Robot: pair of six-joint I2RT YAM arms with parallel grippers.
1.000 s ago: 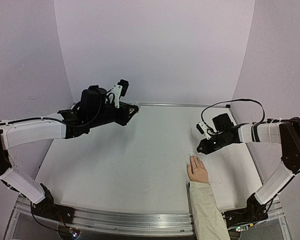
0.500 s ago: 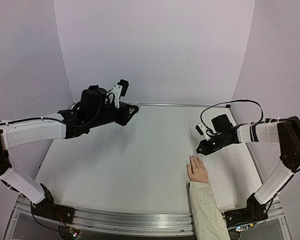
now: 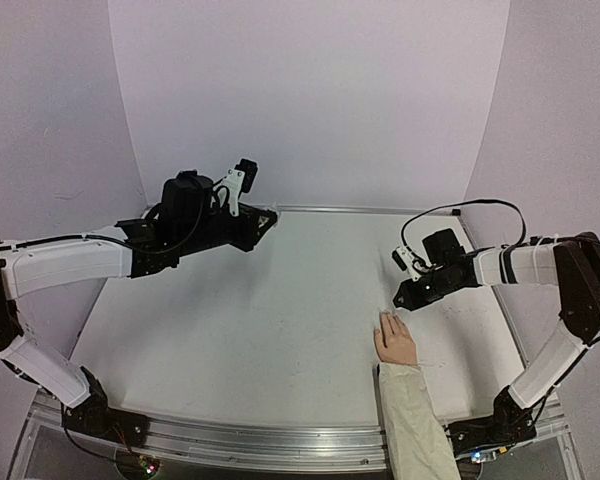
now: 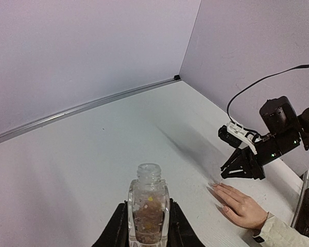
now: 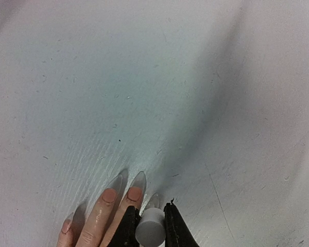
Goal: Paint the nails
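A pale hand (image 3: pixel 395 340) in a cream sleeve (image 3: pixel 412 420) lies flat on the white table. Its long clear nails (image 5: pixel 139 180) point away from the table's near edge. My right gripper (image 3: pixel 400 298) hovers just over those fingertips, shut on a small white cap (image 5: pixel 150 232); in the right wrist view the right gripper (image 5: pixel 150 218) sits just above one nail (image 5: pixel 153 199), and anything below the cap is hidden. My left gripper (image 4: pixel 147 206) is raised at the far left, shut on an uncapped clear bottle (image 4: pixel 148 218) holding glittery liquid. The hand (image 4: pixel 242 203) also shows there.
Lilac walls enclose the table (image 3: pixel 260 310) on three sides. A black cable (image 3: pixel 460 207) loops over the right arm. The metal rail (image 3: pixel 240 440) with both arm bases runs along the near edge.
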